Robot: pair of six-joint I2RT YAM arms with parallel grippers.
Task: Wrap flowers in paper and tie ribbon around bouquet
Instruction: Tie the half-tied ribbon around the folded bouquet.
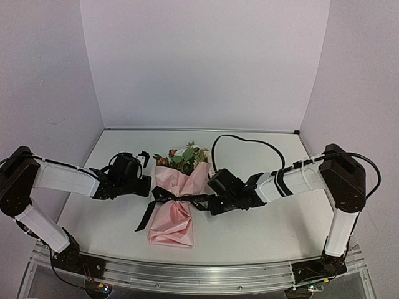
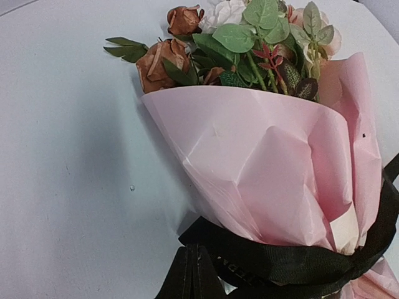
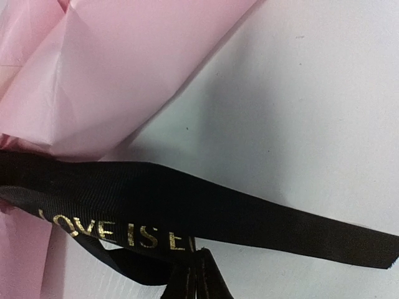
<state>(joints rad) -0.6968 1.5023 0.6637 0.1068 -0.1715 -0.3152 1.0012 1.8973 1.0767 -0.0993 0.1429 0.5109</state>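
Observation:
The bouquet lies in the middle of the table, a pink paper (image 1: 171, 218) cone with the flowers (image 1: 185, 156) and green leaves pointing to the far side. The black ribbon (image 1: 177, 197) cinches its waist, and one tail (image 1: 145, 218) trails to the near left. My left gripper (image 1: 151, 187) sits at the cone's left side; in its wrist view the fingertips (image 2: 189, 265) are pressed together on the ribbon (image 2: 299, 261) below the paper (image 2: 262, 156) and flowers (image 2: 249, 37). My right gripper (image 1: 210, 200) is at the cone's right, its fingertips (image 3: 187, 274) shut on the gold-lettered ribbon (image 3: 218, 205) beside the paper (image 3: 112, 75).
A black cable (image 1: 243, 140) loops over the table behind the right arm. White walls (image 1: 199, 62) close in the back and both sides. A metal rail (image 1: 199, 277) runs along the near edge between the arm bases.

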